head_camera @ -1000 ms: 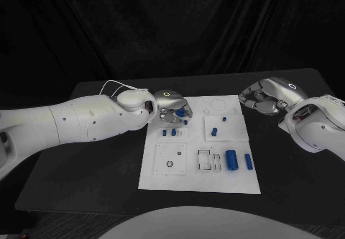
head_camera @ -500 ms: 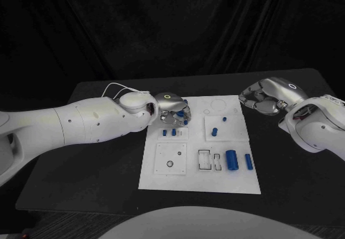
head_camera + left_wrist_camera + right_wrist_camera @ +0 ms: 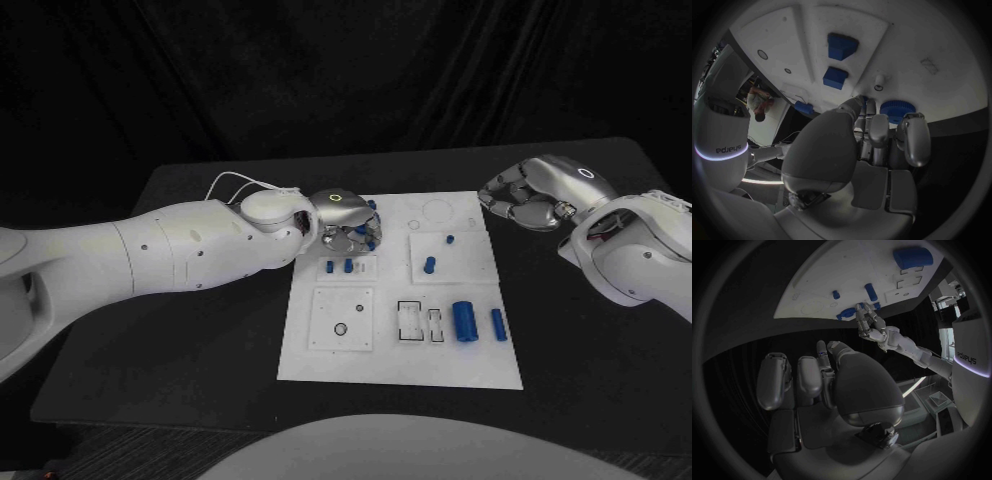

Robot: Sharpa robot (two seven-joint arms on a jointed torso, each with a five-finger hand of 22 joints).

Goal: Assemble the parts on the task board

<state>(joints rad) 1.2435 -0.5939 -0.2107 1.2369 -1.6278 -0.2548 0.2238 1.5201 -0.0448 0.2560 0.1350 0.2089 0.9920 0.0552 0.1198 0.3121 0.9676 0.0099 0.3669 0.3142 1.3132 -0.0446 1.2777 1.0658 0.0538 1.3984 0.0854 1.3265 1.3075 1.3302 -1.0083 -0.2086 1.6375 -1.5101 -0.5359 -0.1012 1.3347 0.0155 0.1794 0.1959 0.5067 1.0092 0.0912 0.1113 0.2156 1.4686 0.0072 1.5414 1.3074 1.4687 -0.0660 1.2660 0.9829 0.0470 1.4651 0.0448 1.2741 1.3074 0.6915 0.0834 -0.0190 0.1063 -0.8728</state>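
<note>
The white task board (image 3: 397, 368) lies mid-table. My left hand (image 3: 343, 222) hovers over its far left corner, fingers curled together, and a sliver of a small blue part (image 3: 864, 99) shows pinched at the fingertips (image 3: 879, 124). A round blue part (image 3: 371, 204) (image 3: 893, 110) lies on the board just beyond them. Two small blue parts (image 3: 339, 266) sit in the pocket below the hand. Off the board's far right corner my right hand (image 3: 526, 202) hangs above the table, its fingers (image 3: 808, 377) curled in on nothing.
More blue parts lie on the board: two small ones (image 3: 430, 265) in the upper right panel, a thick cylinder (image 3: 464, 320) and a thinner one (image 3: 499, 324) in the row nearer me. The black table (image 3: 188, 330) surrounds the board.
My left hand has drawn slightly toward me, uncovering the round blue part behind it. The right hand has not moved.
</note>
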